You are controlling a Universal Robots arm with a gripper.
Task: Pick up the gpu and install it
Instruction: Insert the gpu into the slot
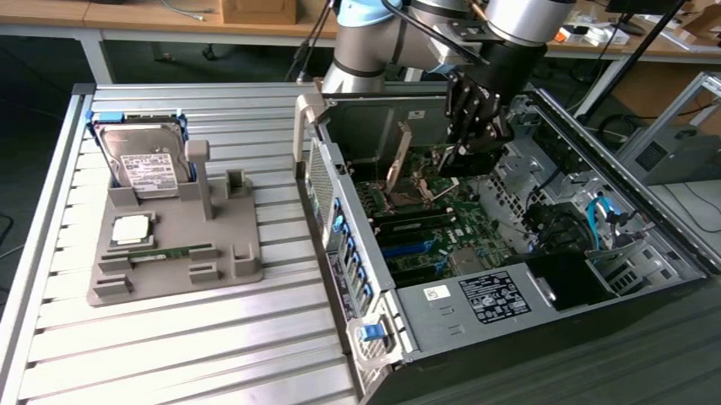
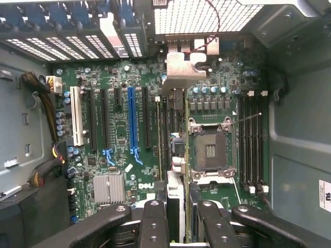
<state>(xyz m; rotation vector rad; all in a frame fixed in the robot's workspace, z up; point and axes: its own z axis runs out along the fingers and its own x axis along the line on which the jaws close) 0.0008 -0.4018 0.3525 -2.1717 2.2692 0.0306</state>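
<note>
Between the claw's (image 1: 474, 135) dark fingers (image 2: 153, 222) we hold the gpu (image 1: 468, 159). The jaws are clamped narrow on its upper edge, so the card hangs upright and edge-on inside the open case (image 1: 451, 325). Just below it lies the motherboard (image 2: 119, 155). The card's line runs between the blue slot (image 2: 132, 119) and the CPU socket (image 2: 209, 150). We cannot tell which slot it sits over, nor whether its lower edge touches the board. We judge the step in hand to be seating the card. It would go best with the card kept square to the board and its contact edge parallel with the slot, pressed evenly and never forced at a tilt. Beyond the case's side wall, well apart on the table (image 1: 169, 354), stand the grey holder (image 1: 169, 253) and the silver hard drive (image 1: 147, 164), toward the table's far corner.
</note>
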